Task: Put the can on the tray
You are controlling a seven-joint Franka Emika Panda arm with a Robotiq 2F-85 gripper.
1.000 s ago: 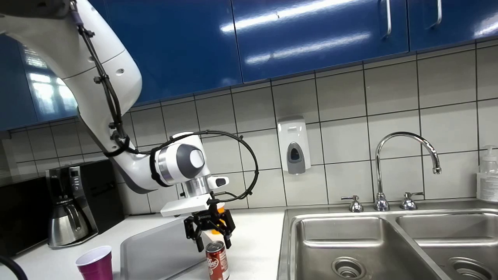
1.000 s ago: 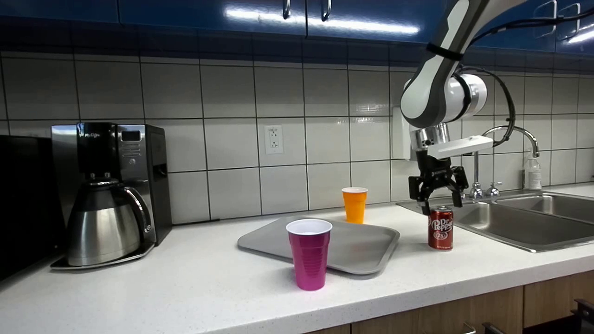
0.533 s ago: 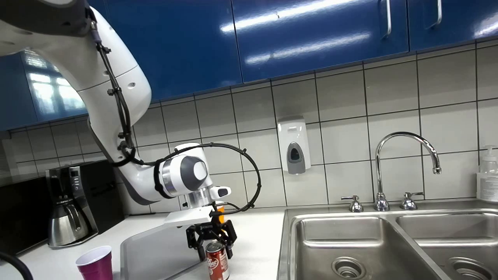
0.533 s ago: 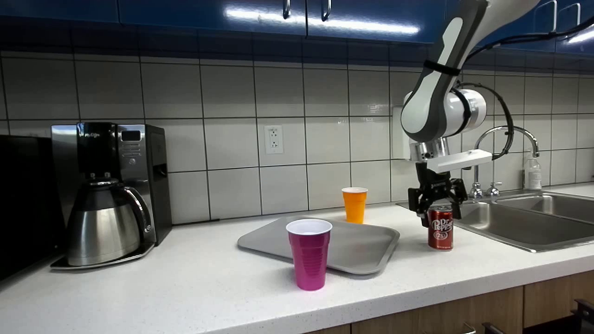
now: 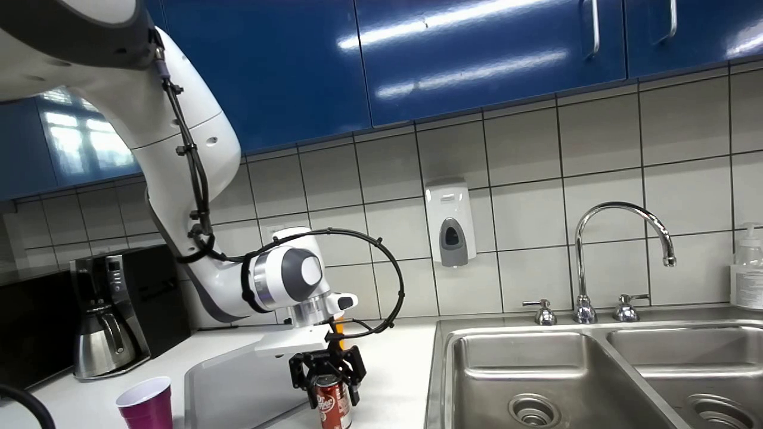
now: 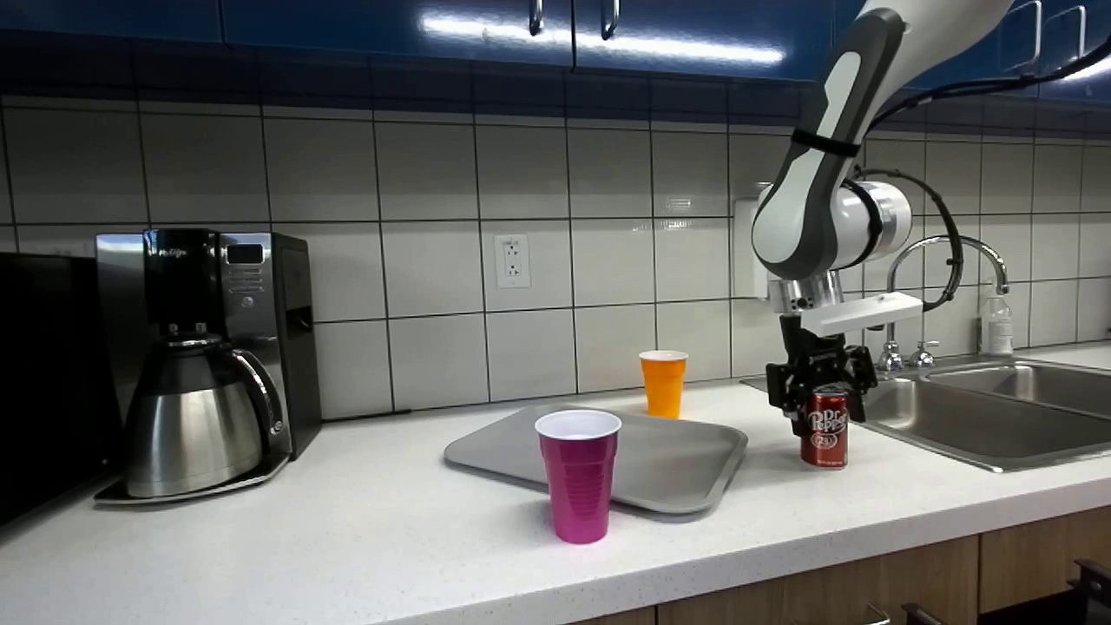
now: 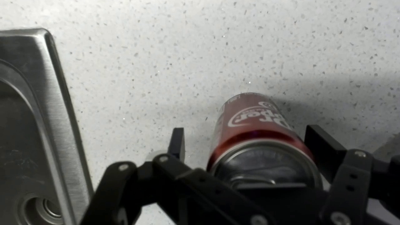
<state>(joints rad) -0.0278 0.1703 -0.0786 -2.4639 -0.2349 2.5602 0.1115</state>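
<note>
The red can [image 6: 825, 438] with pale markings stands upright on the counter, beside the tray's right end in an exterior view. It also shows in an exterior view [image 5: 332, 406] and in the wrist view [image 7: 253, 122], its silvery top near the camera. The light-grey tray [image 6: 681, 456] lies flat; it also shows in an exterior view [image 5: 238, 387]. My gripper [image 6: 827, 418] is open, pointing down, with its fingers on either side of the can's upper part. In the wrist view [image 7: 247, 132], the left finger stands apart from the can; the right finger is very close, contact unclear.
A purple cup [image 6: 580, 477] stands at the tray's front edge. An orange cup [image 6: 664, 386] stands behind the tray. The steel sink [image 7: 62, 131] lies beside the can, with a faucet [image 5: 620, 205]. A coffee maker [image 6: 204, 365] stands at the far left.
My gripper has moved down, from just above the can's top to around its upper part. The can, tray and cups have not moved.
</note>
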